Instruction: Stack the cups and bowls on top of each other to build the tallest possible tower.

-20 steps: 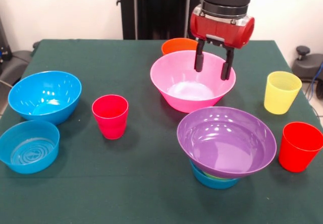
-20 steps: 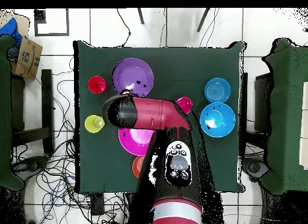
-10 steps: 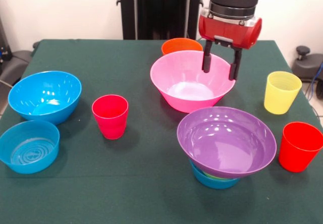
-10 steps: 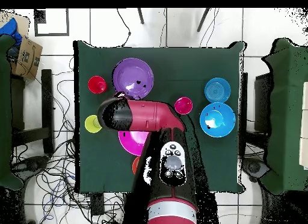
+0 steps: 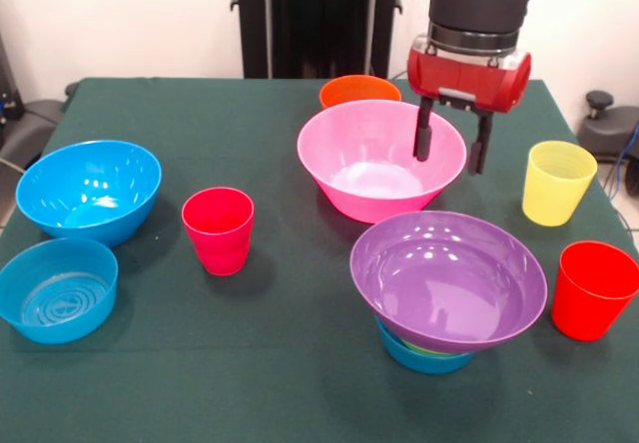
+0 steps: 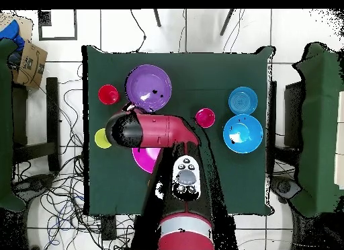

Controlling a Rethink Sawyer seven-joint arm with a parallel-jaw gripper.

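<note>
Since a second ago my gripper [image 5: 451, 155] has slid from over the pink bowl [image 5: 374, 164] to its rim on the yellow cup's [image 5: 557, 182] side, jaws apart, empty. Front view only: orange bowl [image 5: 354, 90] behind pink; purple bowl [image 5: 449, 277] resting on a small blue bowl [image 5: 419, 355]. Overhead, my arm [image 6: 158, 130] covers most of the pink bowl.

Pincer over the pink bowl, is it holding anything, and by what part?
Nothing. The pincer hangs open and empty above the pink bowl's rim.
</note>
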